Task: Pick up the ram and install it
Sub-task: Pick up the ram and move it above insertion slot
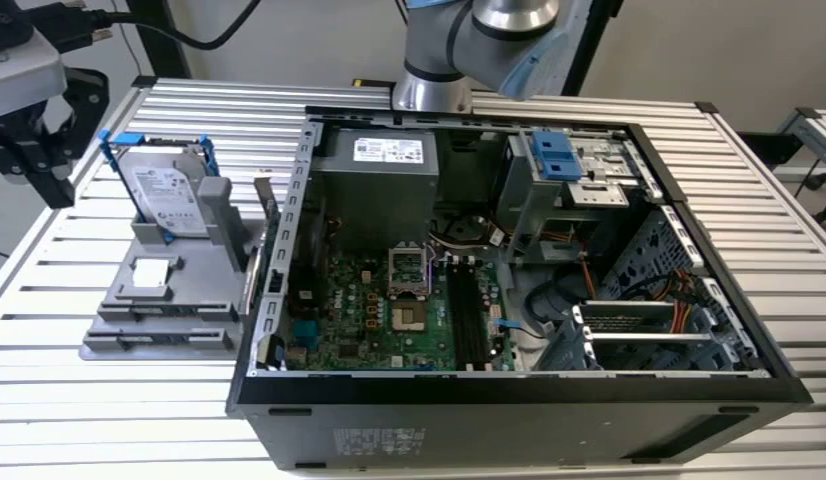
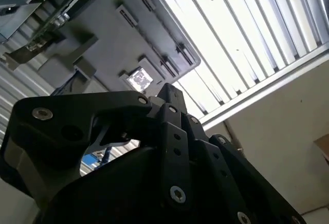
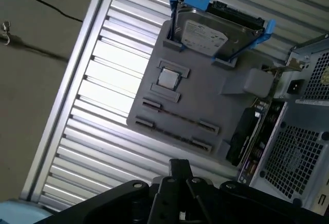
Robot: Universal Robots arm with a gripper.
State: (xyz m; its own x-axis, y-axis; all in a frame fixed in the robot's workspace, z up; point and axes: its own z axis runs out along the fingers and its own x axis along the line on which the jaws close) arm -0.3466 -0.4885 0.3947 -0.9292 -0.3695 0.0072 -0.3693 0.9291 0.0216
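Slatted metal worktop (image 1: 106,420) carries all items. An open computer case (image 1: 520,398) lies on its side and takes up the centre and the three o'clock half of the exterior view, with the motherboard exposed. The arm (image 1: 447,45) rises at twelve o'clock, behind the case.

A grey holder (image 1: 186,300) sits on the worktop at nine o'clock of the case, just beside it. A silver hard drive (image 1: 166,195) in a blue bracket stands tilted at the holder's twelve o'clock end. A dark card (image 3: 252,131) with a metal end bracket stands on edge between holder and case.

Claw (image 3: 180,168): in both wrist views the linkages converge to a single tip, so it reads as closed with nothing in it. It hangs clear above the holder, touching nothing. In the exterior view its dark body shows at nine o'clock of the hard drive, apart from it.

The ram (image 3: 180,117) cannot be made out; the long slots of the holder, across a small square chip (image 3: 167,78) from the hard drive, look empty. It is not gripped.
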